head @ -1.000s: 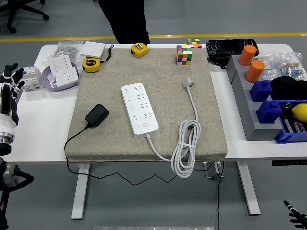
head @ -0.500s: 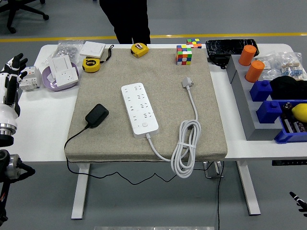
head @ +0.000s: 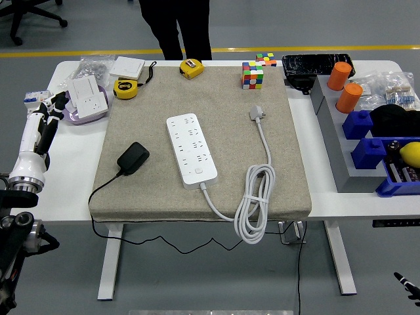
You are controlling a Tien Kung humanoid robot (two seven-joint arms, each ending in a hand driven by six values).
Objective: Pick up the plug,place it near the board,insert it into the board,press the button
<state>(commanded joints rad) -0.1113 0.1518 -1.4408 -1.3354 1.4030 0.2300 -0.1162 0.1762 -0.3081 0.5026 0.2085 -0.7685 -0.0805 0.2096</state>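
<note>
A: How is the left hand placed?

B: It is held above the left end of the table, its fingers stretched out straight and a little apart; nothing is gripped.

A: Where is the plug found?

B: The black plug is laid on the beige mat, well to the right of the fingers and nearer the table's front edge, its thin black cord trailing over the mat's edge. The white power strip is set just beyond the plug, further from the fingers, with its button at the near end and its white cable coiled to the right.

A: And the right hand?

B: Only dark tips are seen at the bottom right corner, below the table; whether they are apart or together cannot be told.

A: Is anyone else seen?

B: A person in dark clothing is stood at the far side.
</note>
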